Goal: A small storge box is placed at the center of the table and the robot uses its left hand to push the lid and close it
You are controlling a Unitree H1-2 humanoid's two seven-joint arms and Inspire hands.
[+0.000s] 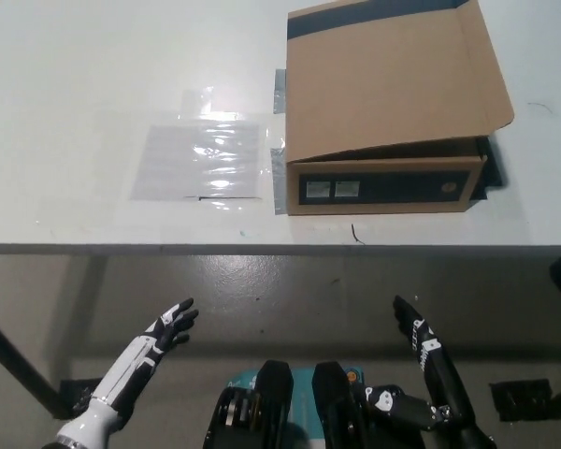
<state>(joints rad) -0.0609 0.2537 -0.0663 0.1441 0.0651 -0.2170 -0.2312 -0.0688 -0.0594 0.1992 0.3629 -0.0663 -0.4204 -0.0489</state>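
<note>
Fingers stretched out straight and held nothing on the white left hand (142,360), which hung low below the table (93,103) edge at the lower left. The black right hand (430,360) sat low at the lower right, fingers extended, empty too. Up on the table, right of centre, the cardboard storage box (383,182) rested with its lid (388,79) lying down over it, a clear plastic sheet (201,159) just beside it.
</note>
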